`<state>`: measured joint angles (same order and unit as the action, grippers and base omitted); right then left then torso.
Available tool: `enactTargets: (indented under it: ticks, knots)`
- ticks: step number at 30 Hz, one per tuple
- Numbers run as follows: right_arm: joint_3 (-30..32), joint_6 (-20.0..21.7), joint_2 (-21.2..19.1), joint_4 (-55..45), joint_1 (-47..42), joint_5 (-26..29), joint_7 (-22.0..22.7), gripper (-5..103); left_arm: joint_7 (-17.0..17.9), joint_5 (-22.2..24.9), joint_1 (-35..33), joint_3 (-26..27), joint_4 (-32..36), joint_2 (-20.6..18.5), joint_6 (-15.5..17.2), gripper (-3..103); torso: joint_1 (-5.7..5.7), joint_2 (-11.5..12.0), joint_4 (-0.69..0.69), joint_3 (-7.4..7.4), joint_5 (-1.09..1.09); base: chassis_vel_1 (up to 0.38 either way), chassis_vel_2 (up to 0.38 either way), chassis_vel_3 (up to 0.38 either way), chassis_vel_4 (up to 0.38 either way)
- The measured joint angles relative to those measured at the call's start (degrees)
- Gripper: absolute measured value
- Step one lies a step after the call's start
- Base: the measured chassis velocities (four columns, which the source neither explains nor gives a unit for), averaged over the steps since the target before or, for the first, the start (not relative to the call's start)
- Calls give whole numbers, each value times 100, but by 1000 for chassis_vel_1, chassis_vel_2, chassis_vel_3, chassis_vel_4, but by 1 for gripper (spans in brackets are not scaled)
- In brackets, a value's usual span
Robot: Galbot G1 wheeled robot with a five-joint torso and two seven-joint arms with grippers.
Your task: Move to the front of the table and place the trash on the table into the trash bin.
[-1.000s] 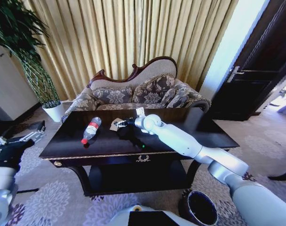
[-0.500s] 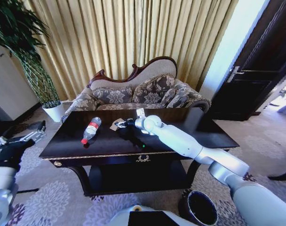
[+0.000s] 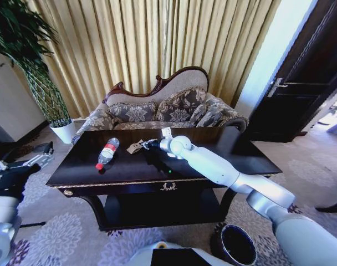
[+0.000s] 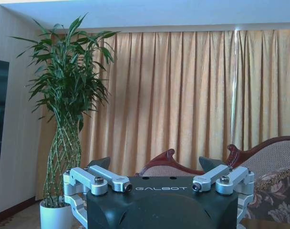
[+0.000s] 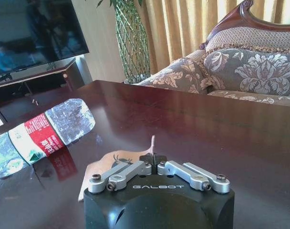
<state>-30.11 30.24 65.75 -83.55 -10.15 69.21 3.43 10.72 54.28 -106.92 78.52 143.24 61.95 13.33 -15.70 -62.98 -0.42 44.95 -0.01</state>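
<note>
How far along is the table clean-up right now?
Done: the robot stands at the front of the table. In hand: the right tool is shut on the tan paper scrap, just above the tabletop. Left: the bottle lies on the table. The trash bin looks empty. The left tool is parked, open.

bright daylight via curtains | tabletop glare | edges warped
</note>
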Motion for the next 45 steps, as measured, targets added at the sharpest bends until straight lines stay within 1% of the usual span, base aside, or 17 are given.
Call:
enactTargets:
  ticks: [17, 21, 24, 26, 27, 29, 30, 31, 32, 34, 35, 37, 38, 40, 42, 43, 45]
  knots:
    - [170, -14, -116, -163, -94, -8, 8, 0, 43, 11, 3, -14, 0, 2, -5, 100, 0, 0, 0, 0, 0, 0, 0, 0, 0]
    - [467, -124, -256, -413, -160, -120, 116, 0, 110, 39, 16, -13, 0, -2, -3, 100, 0, 0, 1, 0, 0, 0, 0, 0, 0]
    - [811, -178, -508, -714, -241, -208, 196, 0, 125, 42, 21, -15, 0, 16, 0, 100, 0, 0, 1, 0, 0, 0, 0, 0, 0]
    - [1253, -234, -896, -1047, -393, -280, 299, 0, 138, 61, 53, -25, 0, -3, 1, 100, 0, 0, 1, 0, 1, 0, 0, 0, 0]
    - [1253, -234, -896, -1047, -393, -280, 299, 0, 138, 61, 53, -25, 0, -3, 1, 100, 0, 0, 1, 0, 1, 0, 0, 0, 0]
    - [1791, -285, -1368, -1342, -652, -350, 377, 0, 180, 78, 138, -60, 0, -72, 7, 100, 0, 0, -1, 0, 2, 0, 0, 0, 0]
    - [1791, -285, -1368, -1342, -652, -350, 377, 0, 180, 78, 138, -60, 0, -72, 7, 100, 0, 0, -1, 0, 2, 0, 0, 0, 0]
    - [2127, -334, -1640, -1482, -839, -397, 426, 0, 227, 80, 188, -100, 0, -106, 14, 100, 0, 0, -3, 0, 2, 0, 0, 0, 0]
    - [2127, -334, -1640, -1482, -839, -397, 426, 0, 227, 80, 188, -100, 0, -106, 14, 100, 0, 0, -3, 0, 2, 0, 0, 0, 0]
    - [2900, -493, -2243, -1755, -1400, -576, 469, 0, 279, 80, 258, -191, 0, -143, 32, 100, 0, 0, 0, 0, 3, 0, 0, 0, 0]
    - [2900, -493, -2243, -1755, -1400, -576, 469, 0, 279, 80, 258, -191, 0, -143, 32, 100, 0, 0, 0, 0, 3, 0, 0, 0, 0]
    - [3584, -613, -2680, -1954, -1954, -749, 473, 0, 282, 77, 302, -231, 0, -161, 34, 100, 0, 0, -1, 0, 1, 0, 0, 0, 0]
    - [3584, -613, -2680, -1954, -1954, -749, 473, 0, 282, 77, 302, -231, 0, -161, 34, 100, 0, 0, -1, 0, 1, 0, 0, 0, 0]
    - [4214, -881, -3094, -2151, -2716, -1023, 550, 0, 282, 75, 358, -260, 0, -168, 36, 100, 0, 0, -4, -1, 3, 0, 0, 0, 0]
    - [4774, -1026, -3323, -2349, -3379, -1155, 683, 0, 284, 67, 426, -310, 0, -175, 37, 100, 0, 0, -1, -1, 4, 0, 0, 0, 0]
    - [4774, -1026, -3323, -2349, -3379, -1155, 683, 0, 284, 67, 426, -310, 0, -175, 37, 100, 0, 0, -1, -1, 4, 0, 0, 0, 0]
    - [5235, -1053, -3411, -2501, -3803, -1180, 744, 0, 312, 28, 506, -403, 0, -199, 49, 100, 0, -1, -1, -1, 1, 0, 0, 0, 0]
